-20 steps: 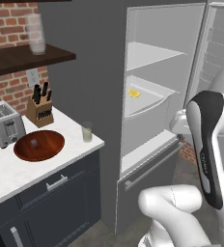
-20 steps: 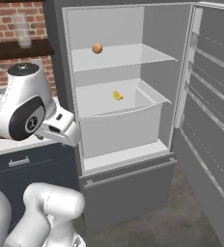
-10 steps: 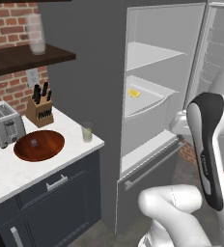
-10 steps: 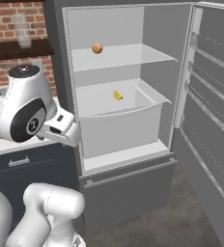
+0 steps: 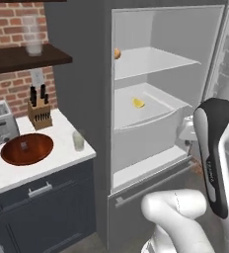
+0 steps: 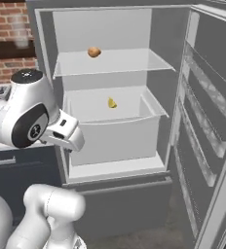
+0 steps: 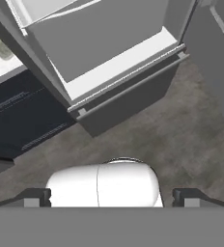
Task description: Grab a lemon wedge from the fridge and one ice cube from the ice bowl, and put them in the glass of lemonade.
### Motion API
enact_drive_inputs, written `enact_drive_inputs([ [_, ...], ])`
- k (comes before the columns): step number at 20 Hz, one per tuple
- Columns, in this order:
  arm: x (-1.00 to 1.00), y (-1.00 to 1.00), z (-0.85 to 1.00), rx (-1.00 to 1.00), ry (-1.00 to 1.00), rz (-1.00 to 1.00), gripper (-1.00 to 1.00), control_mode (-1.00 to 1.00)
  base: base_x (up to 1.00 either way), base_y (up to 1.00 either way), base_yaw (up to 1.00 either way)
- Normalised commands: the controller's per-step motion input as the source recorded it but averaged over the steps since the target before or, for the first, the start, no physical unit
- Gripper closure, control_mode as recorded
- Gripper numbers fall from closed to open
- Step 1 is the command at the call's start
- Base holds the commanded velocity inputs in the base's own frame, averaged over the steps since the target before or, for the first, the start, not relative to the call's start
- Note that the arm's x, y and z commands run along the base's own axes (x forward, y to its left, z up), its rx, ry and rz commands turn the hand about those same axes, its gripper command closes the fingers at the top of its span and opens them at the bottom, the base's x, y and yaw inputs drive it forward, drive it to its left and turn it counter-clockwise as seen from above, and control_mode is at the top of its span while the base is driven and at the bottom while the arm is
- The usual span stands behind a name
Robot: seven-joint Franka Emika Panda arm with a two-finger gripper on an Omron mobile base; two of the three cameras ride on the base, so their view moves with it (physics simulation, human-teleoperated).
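The fridge [image 5: 87, 74] stands open, its door [image 6: 207, 102] swung out to the right. The lemon wedge [image 5: 137, 103] [image 6: 112, 103] lies in the white middle bin. On the counter to the left are the reddish-brown ice bowl [image 5: 26, 148] and, beside it, the glass of lemonade [image 5: 78, 140]. My gripper [image 7: 111, 197] is open and holds nothing; it points down at the fridge's lower drawer front [image 7: 128, 91] and the floor. The hand [image 6: 64, 133] hangs in front of the fridge's left edge, below and well short of the wedge.
A round orange fruit [image 6: 94, 51] sits on the upper fridge shelf. A toaster [image 5: 2, 129] and a knife block [image 5: 39, 112] stand behind the bowl. A frosted glass [image 5: 33, 37] is on the wall shelf. Dark cabinets [image 5: 42, 197] run under the counter.
The whole picture has shifted slightly, so the camera has moved a little towards the fridge. The arm has sunk a touch. The gripper stays open.
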Motion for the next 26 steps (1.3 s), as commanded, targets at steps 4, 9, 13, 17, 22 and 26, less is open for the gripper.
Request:
enact_drive_inputs([
  [4,0.0,0.0,0.0,0.0,0.0,0.0,-1.0,1.0,0.07,-0.54,0.41],
  [9,0.0,0.0,0.0,0.0,0.0,0.0,-1.0,1.0,0.22,-0.25,0.28],
  [13,0.0,0.0,0.0,0.0,0.0,0.0,-1.0,1.0,0.28,-0.53,0.28],
  [17,0.0,0.0,0.0,0.0,0.0,0.0,-1.0,1.0,0.19,-0.54,0.26],
  [22,0.0,0.0,0.0,0.0,0.0,0.0,-1.0,1.0,0.47,-0.26,0.06],
  [26,0.0,0.0,0.0,0.0,0.0,0.0,-1.0,1.0,0.51,-0.05,0.0],
])
